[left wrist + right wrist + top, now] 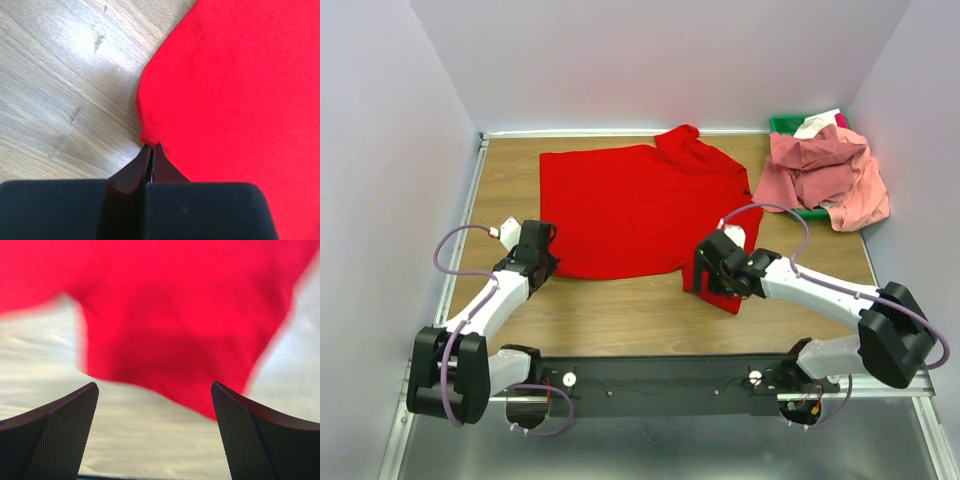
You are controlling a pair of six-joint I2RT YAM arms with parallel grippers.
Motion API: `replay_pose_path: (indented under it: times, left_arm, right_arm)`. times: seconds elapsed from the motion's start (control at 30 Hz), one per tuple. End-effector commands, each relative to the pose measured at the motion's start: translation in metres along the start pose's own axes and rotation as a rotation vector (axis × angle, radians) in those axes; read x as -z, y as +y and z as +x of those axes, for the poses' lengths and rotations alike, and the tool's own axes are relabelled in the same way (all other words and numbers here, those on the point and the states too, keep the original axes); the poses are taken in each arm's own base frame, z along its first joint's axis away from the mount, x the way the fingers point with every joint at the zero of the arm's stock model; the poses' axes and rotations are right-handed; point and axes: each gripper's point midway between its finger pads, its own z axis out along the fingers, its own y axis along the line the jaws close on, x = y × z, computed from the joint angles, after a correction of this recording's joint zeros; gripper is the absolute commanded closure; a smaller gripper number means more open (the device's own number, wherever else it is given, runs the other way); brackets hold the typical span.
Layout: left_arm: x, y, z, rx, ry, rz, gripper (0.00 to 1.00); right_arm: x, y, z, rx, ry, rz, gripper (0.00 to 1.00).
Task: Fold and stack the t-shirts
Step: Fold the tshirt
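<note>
Left gripper point(151, 146) clamps red t-shirt point(630, 205) at its 8 o'clock corner; right gripper point(154, 386) hovers, fingers apart, over its 5 o'clock edge

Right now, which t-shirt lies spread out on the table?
The bright red t-shirt; the salmon pink t-shirts sit crumpled in a heap over the green bin at the far right corner.

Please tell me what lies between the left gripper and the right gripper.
In the top view, the near hem of the red t-shirt spans the stretch between the left gripper and the right gripper, with bare wooden table just in front of it.
</note>
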Motion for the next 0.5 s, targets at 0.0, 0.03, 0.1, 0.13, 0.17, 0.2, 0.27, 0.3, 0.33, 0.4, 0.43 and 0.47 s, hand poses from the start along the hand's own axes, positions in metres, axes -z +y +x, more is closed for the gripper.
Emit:
replay_pose_path:
  times: [0.0,0.03,0.1,0.13,0.17,0.2,0.27,0.3,0.33,0.4,0.43,0.47]
  left_arm:
    - [0.004,-0.001,-0.012,0.020,-0.046,0.004,1.00]
    - [0.003,0.000,-0.012,0.022,-0.046,0.002,1.00]
    - [0.005,0.000,-0.013,0.022,-0.054,0.011,1.00]
    - [0.006,0.000,-0.014,0.021,-0.059,0.015,1.00]
    - [0.007,0.002,-0.016,0.027,-0.061,0.007,1.00]
    - [0.008,0.002,-0.017,0.026,-0.066,0.006,1.00]
    - [0.010,0.004,-0.019,0.033,-0.075,-0.004,1.00]
    - [0.010,0.006,-0.019,0.036,-0.076,-0.007,1.00]
    - [0.012,0.005,-0.020,0.040,-0.080,-0.002,1.00]
    - [0.013,0.006,-0.019,0.043,-0.082,-0.002,1.00]
    - [0.013,0.006,-0.020,0.045,-0.084,-0.002,1.00]
    - [0.015,0.006,-0.022,0.052,-0.092,-0.001,1.00]
  right_arm:
    - [0.011,-0.054,0.044,-0.032,0.066,0.194,0.01]
    - [0.011,-0.055,0.046,-0.023,0.074,0.193,0.02]
    - [0.014,-0.056,0.050,-0.017,0.087,0.177,0.04]
    - [0.014,-0.056,0.052,-0.014,0.093,0.173,0.04]
    - [0.012,-0.057,0.055,-0.005,0.107,0.178,0.06]
    - [0.011,-0.058,0.057,-0.001,0.115,0.187,0.07]
    - [0.008,-0.061,0.061,0.002,0.127,0.207,0.11]
    - [0.004,-0.065,0.064,0.008,0.141,0.231,0.11]
    - [0.002,-0.066,0.063,0.004,0.135,0.249,0.13]
    - [-0.003,-0.070,0.066,0.020,0.147,0.276,0.14]
    - [-0.007,-0.074,0.065,0.033,0.143,0.309,0.16]
    - [-0.010,-0.072,0.062,0.036,0.129,0.306,0.16]
